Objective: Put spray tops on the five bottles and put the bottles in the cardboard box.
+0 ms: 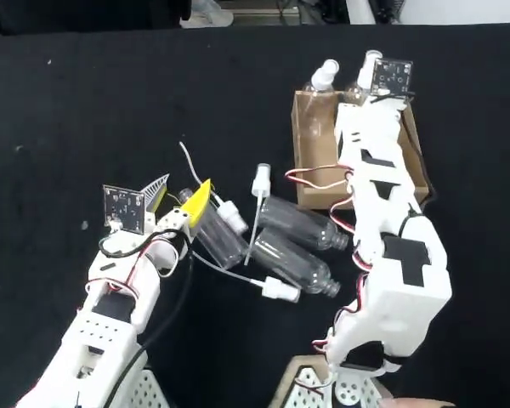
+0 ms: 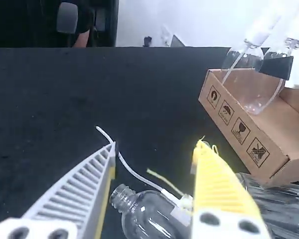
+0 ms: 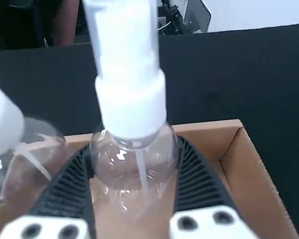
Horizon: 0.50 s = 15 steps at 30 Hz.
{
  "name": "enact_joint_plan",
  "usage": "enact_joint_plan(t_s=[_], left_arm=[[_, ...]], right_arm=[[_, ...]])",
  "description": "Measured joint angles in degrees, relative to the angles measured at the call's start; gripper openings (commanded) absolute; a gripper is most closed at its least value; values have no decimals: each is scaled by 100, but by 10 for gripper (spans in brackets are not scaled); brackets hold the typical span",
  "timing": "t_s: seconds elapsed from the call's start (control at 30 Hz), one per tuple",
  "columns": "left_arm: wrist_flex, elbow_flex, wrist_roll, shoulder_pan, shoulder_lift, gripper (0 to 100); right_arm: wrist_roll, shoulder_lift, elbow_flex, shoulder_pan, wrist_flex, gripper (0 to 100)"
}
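High view: brown cardboard box (image 1: 310, 161) at 2 o'clock on the black worktop (image 1: 110, 102), white right arm (image 1: 382, 195) stretched over it. Right wrist view: black ribbed right jaws closed around a clear plastic bottle with white spray top (image 3: 132, 144), inside the box walls. Second capped clear bottle (image 3: 12, 144) just beside it, also in the box.

At 9 o'clock in the high view, white left arm (image 1: 119, 297). Grey and yellow left jaws spread wide, gripping nothing. Left wrist view: uncapped clear bottle (image 2: 139, 214) lying with its neck between those jaws, loose white spray top with thin tube (image 2: 182, 203) against its shoulder.

Two more uncapped bottles lying side by side from centre toward 4 o'clock: upper lying bottle (image 1: 302, 223), lower lying bottle (image 1: 293, 265). Two further loose tops: upright spray top (image 1: 261, 180) at 12 o'clock near centre, fallen spray top (image 1: 280, 291) at 5 o'clock, just beside the lower lying bottle.
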<state>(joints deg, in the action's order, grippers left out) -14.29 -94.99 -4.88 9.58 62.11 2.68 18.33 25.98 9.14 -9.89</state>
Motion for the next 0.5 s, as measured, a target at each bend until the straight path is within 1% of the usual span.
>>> enact_joint_plan(t_s=[0.5], left_arm=[[0,0,0,0,0,242]], right_arm=[[9,325,-158,-18,-114,11]])
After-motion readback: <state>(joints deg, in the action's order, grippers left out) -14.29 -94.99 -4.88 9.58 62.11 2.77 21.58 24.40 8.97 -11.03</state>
